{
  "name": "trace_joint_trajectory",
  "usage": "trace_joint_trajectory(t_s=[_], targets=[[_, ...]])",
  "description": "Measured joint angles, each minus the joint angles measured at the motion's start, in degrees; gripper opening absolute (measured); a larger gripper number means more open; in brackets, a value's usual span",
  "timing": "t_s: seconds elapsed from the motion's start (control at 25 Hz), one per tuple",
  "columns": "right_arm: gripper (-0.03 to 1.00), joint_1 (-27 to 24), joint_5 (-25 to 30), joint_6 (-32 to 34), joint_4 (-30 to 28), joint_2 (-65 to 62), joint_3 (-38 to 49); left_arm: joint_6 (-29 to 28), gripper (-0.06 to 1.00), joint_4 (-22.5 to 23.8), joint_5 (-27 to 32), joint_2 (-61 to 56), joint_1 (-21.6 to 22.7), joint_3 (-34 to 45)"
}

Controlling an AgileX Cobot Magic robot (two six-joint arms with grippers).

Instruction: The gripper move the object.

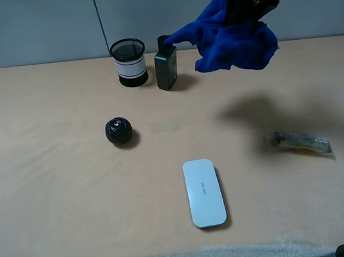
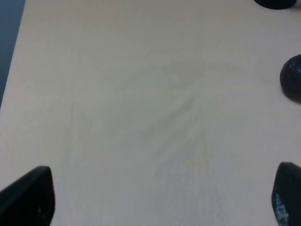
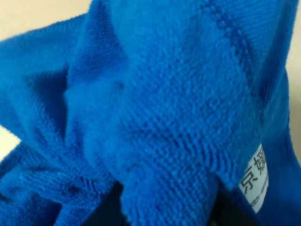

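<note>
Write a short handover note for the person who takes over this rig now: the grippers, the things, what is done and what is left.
Right gripper: shut on the blue cloth, which hangs in the air over the far side of the table, right of the dark bottle.
Left gripper: open, empty, over bare table; the black ball is at the edge of its view.
Done: cloth lifted off the table.
Left: put the cloth down and release it; the pictures do not show where.
</note>
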Motion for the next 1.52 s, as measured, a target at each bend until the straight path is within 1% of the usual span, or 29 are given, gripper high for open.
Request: trace_joint_trajectory(t_s=[0.28, 0.6, 0.92, 1.16, 1.32, 1.52], targets=[[0.16, 8.7, -0.9, 3.2, 0.0, 0.0, 0.0, 0.0, 0.93, 0.0, 0.0, 0.0, 0.0, 0.0], [0.16, 17.8, -5.7, 7.5, 0.1, 0.0, 0.0, 0.0, 0.93, 0.0, 0.0, 0.0, 0.0, 0.0], [0.16, 24.2, -9.4, 10.6, 0.0, 0.0, 0.0, 0.0, 0.93, 0.0, 0.0, 0.0, 0.0, 0.0], [0.16, 28.0, -11.7, 11.1, 0.1, 2.1, -0.3, 0.0, 0.93, 0.0, 0.0, 0.0, 0.0, 0.0], [0.16, 30.5, -11.8, 11.2, 0.1, 5.8, -4.8, 0.0, 0.93, 0.0, 0.0, 0.0, 0.0, 0.0], [0.16, 33.5, -11.2, 11.1, -0.1, 13.0, -14.7, 0.0, 0.93, 0.0, 0.0, 0.0, 0.0, 0.0]])
